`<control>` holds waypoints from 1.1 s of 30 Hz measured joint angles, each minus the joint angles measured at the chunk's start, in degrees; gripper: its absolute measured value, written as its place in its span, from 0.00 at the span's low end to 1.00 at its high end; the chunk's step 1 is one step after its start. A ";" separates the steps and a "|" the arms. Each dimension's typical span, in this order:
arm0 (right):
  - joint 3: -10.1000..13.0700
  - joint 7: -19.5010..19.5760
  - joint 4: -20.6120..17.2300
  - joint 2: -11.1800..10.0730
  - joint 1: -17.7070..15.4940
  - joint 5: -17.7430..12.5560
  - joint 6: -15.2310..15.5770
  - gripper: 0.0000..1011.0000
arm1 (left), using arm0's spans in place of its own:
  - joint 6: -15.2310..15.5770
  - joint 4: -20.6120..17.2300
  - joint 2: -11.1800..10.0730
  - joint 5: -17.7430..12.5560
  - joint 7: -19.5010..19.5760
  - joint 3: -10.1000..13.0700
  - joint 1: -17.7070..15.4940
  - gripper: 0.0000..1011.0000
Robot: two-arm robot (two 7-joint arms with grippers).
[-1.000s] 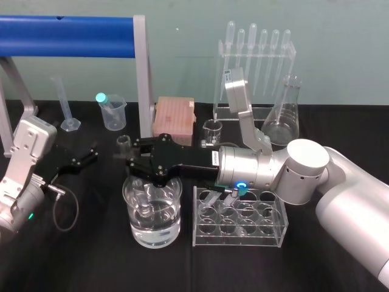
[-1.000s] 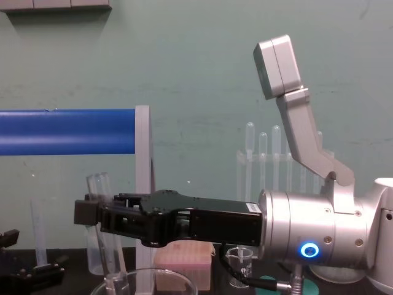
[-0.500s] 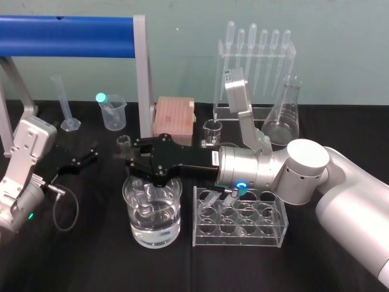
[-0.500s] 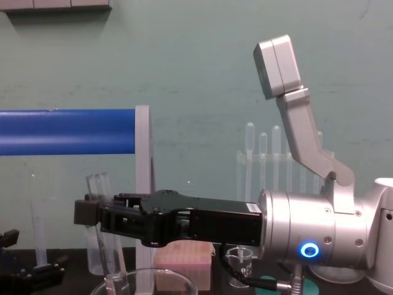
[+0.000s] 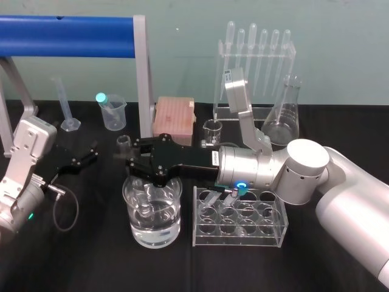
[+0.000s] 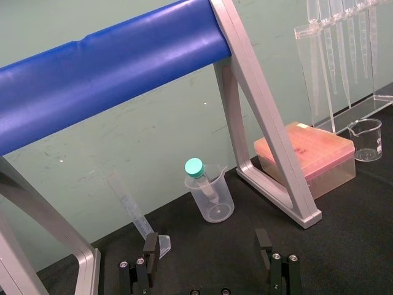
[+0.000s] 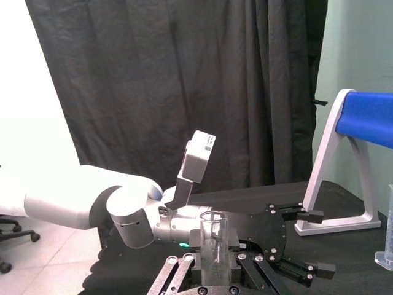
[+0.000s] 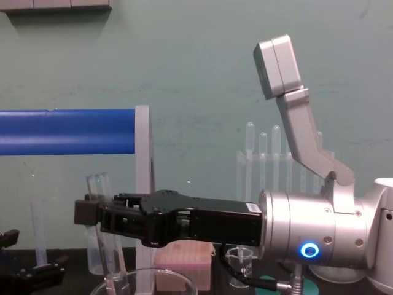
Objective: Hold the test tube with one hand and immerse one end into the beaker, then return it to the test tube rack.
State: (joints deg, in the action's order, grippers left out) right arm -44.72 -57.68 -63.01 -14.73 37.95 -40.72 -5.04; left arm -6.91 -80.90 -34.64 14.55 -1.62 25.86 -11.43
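The right arm point(image 5: 292, 173) reaches leftward across the black table point(image 5: 91, 261). It reaches over the wide glass beaker point(image 5: 138, 234), which holds water and stands just beside the clear rack point(image 5: 240, 241). The right gripper point(image 8: 95, 212) pinches the test tube point(image 8: 100, 187) below its rim. The tube stands slightly tilted, with its lower end down inside the beaker. The left gripper point(image 6: 207, 246) hangs low at the table's left side, fingers spread.
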 joint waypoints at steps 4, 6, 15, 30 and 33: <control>0.00 0.00 0.00 0.00 0.00 0.00 0.00 0.22 | 0.00 0.00 0.00 0.00 0.00 0.00 0.00 0.99; 0.00 0.00 0.00 0.00 0.00 0.00 0.00 0.22 | 0.00 0.00 0.00 0.00 0.00 0.00 0.00 0.99; 0.00 0.00 0.00 0.00 0.00 0.00 0.00 0.22 | 0.00 0.00 0.00 0.00 0.00 0.00 0.00 0.99; 0.00 0.00 0.00 0.00 0.00 0.00 0.00 0.22 | 0.00 0.00 0.00 0.00 0.00 0.00 0.00 0.99; 0.00 0.00 0.00 0.00 0.00 0.00 0.00 0.22 | 0.00 0.00 0.00 0.00 0.00 0.00 0.00 0.99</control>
State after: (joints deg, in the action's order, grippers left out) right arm -44.72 -57.68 -63.01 -14.73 37.95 -40.72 -5.04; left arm -6.91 -80.90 -34.64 14.55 -1.62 25.86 -11.43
